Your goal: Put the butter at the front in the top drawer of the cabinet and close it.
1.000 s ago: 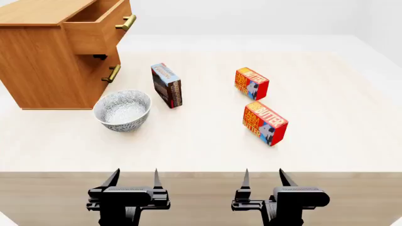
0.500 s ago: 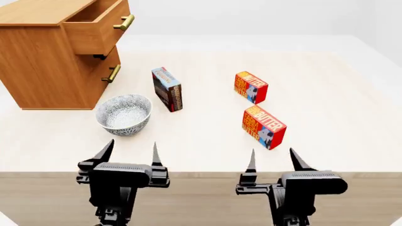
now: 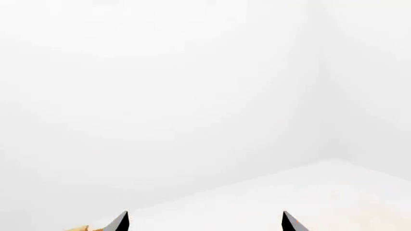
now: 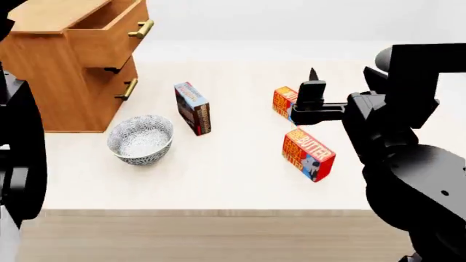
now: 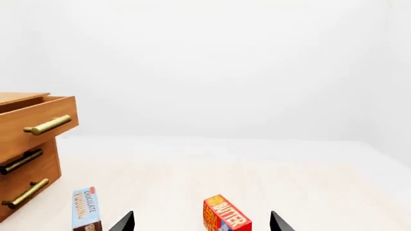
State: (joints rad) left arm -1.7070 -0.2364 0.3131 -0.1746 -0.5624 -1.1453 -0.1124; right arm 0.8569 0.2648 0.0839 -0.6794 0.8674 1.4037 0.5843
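We see the right hand (image 5: 201,222), fingers spread, raised above the desk (image 4: 218,169), the nearer red-orange butter carton (image 4: 308,153) below it, the light-brown wooden top drawer (image 4: 109,30) open far leftward.

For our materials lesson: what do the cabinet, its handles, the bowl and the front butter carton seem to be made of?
Cabinet: wood, by its light-brown grain, smooth finish.
Handles: brass-like metal, by the golden sheen.
Bowl: probably glazed ceramic, white with a fine grey pattern; the render leaves it open.
Front butter carton: likely printed card, a sharp-edged red-orange box with yellow lettering.
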